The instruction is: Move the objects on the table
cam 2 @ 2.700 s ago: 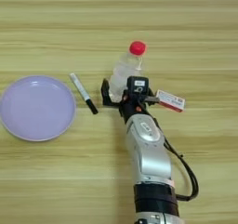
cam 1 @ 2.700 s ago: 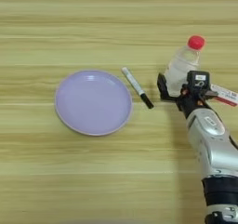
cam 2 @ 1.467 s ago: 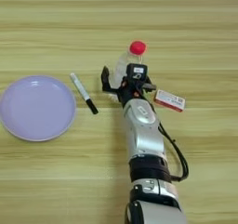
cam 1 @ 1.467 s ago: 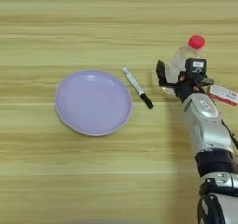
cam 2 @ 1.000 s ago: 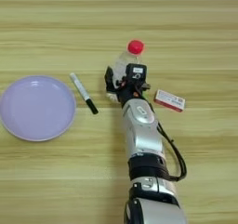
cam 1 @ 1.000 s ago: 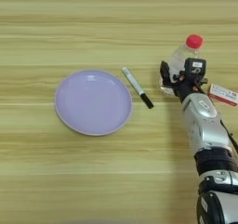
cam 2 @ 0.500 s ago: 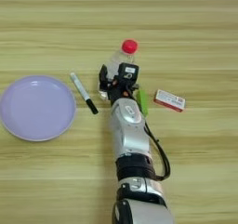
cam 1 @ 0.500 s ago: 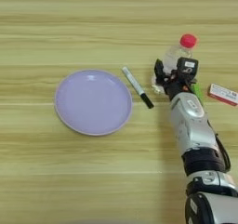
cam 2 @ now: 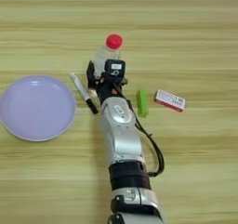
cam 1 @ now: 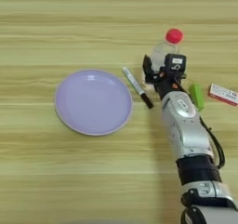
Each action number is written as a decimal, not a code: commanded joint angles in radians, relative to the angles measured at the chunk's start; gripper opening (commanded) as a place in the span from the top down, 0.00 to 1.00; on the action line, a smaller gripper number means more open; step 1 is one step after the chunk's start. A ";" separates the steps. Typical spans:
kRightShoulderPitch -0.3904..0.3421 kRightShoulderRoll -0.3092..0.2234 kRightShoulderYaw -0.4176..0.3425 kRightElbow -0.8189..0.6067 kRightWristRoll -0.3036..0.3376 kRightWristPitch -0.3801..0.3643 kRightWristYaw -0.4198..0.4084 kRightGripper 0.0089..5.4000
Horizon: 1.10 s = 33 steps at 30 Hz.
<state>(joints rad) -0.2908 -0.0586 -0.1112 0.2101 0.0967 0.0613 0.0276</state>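
Clear bottle [cam 2: 103,56], red cap [cam 2: 114,41]: lifted just off the tabletop [cam 2: 195,28], its lower body clamped between the black fingers of the right hand [cam 2: 103,76]. Marker [cam 2: 83,93]: just left of the hand. Green block [cam 2: 142,102], red-and-white packet [cam 2: 169,100]: to the right. Lilac plate [cam 2: 36,108]: far left.

Legible markings: none are showing clearly.
The red-and-white packet [cam 2: 169,100] is bearing print too small to read, and a white label on the gripper [cam 2: 102,78] housing is showing dark marks that cannot be made out.
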 commanded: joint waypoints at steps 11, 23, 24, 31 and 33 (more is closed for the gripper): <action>-0.069 0.119 0.178 -0.319 -0.044 0.142 -0.020 0.42; -0.038 0.216 0.286 -0.253 0.001 0.128 -0.001 0.42; -0.032 0.217 0.291 -0.249 0.006 0.129 0.001 0.42; 0.005 0.219 0.324 -0.219 0.025 0.127 0.008 0.42; 0.013 0.220 0.332 -0.207 0.029 0.127 0.012 0.42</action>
<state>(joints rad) -0.2432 0.0704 0.1993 0.0417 0.1104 0.2474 0.0308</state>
